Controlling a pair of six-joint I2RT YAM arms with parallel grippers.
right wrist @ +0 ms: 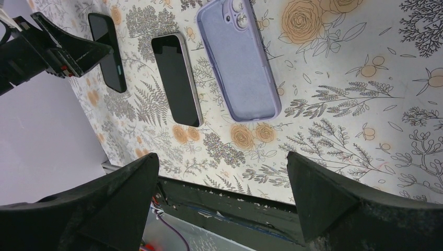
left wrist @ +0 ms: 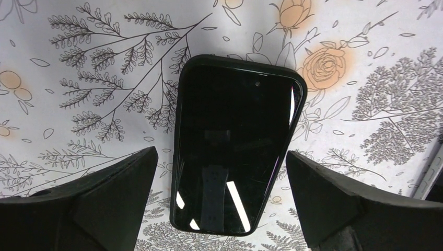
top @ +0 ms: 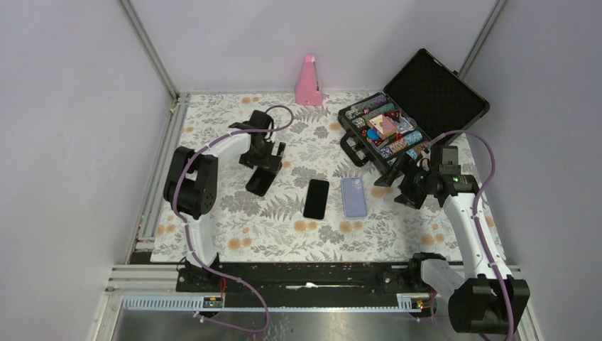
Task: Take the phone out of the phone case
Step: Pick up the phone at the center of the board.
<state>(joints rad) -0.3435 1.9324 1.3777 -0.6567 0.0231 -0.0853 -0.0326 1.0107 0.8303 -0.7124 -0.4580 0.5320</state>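
Overhead, I am reading the left gripper [top: 266,169] wide open directly above the black-cased phone [top: 258,183]; the right gripper [top: 392,177], equally open, is standing well apart. Left wrist: the phone's long axis is running lengthwise between the jaws. Right wrist: the phone is lying far off.

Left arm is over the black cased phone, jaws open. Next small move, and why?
Probably lower the left end effector straight down, then close it across the long edges of the black cased phone. Its fingers stand open on either side of the phone, which lies flat, screen up, roughly centred between them. So little sideways correction looks needed.
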